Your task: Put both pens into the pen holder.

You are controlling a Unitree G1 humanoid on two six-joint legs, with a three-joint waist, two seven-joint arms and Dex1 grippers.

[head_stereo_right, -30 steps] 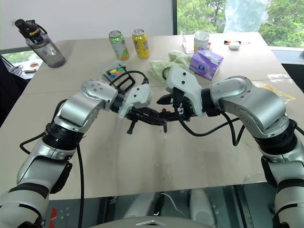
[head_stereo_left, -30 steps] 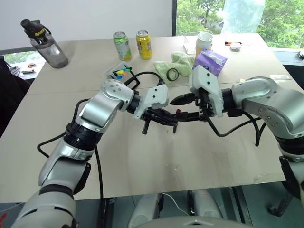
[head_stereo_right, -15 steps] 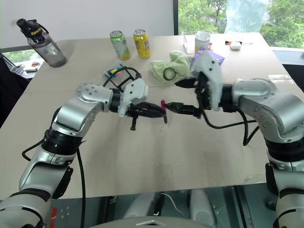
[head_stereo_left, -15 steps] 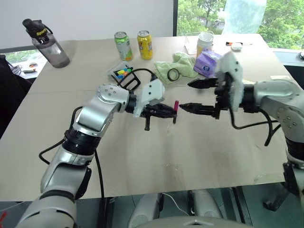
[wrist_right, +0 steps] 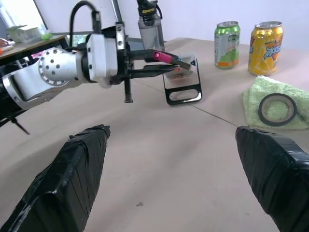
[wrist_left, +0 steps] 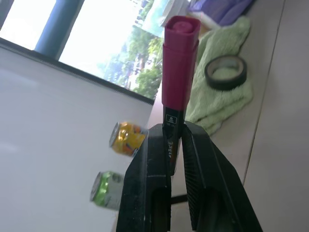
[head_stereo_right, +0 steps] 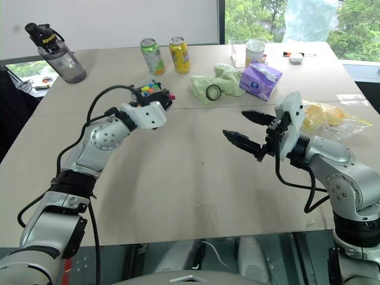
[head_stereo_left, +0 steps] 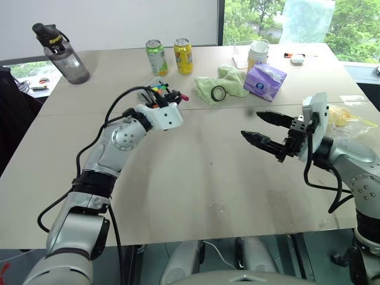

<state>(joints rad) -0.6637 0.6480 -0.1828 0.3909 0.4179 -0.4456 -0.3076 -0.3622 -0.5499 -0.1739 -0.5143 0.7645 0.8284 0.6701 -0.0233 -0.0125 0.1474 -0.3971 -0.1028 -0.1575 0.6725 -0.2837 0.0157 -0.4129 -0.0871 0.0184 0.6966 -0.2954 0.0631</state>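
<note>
Over pen holder (wrist_right: 182, 83): left gripper (wrist_right: 166, 62) carried pink-ended pen (wrist_left: 177, 67).

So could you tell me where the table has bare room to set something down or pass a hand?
The widest bare patch of the table runs from its near edge up between the two arms. Bare too is the left side below the water bottle. The far middle is crowded: pen holder, two cans, green cloth with tape roll, purple tissue pack.

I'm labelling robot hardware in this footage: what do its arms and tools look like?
Both arms are silver-grey with black joint bands and loose black cables. The left tool has a white housing and two slim black fingers. The right tool has a white housing and two black, tape-wrapped fingers.
</note>
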